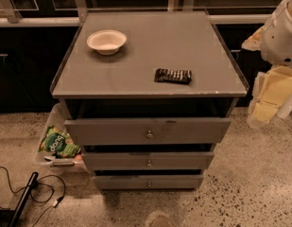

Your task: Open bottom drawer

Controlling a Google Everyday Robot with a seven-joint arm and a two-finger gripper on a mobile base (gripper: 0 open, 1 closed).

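Bottom drawer (pixel 149 181) of three, end effector (pixel 271 97) — right

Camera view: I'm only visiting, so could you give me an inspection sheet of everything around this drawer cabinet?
Surface: grey cabinet top, holding two things.
Job's things: bottom drawer, slimmest of three, round knob, nothing touching it.
Clutter: white bowl; dark packet.
Grippers: gripper at the right edge, beside the cabinet, away from the drawers.
Cables: black cables on the floor, lower left.
Surroundings: speckled floor; green bag left of the cabinet.
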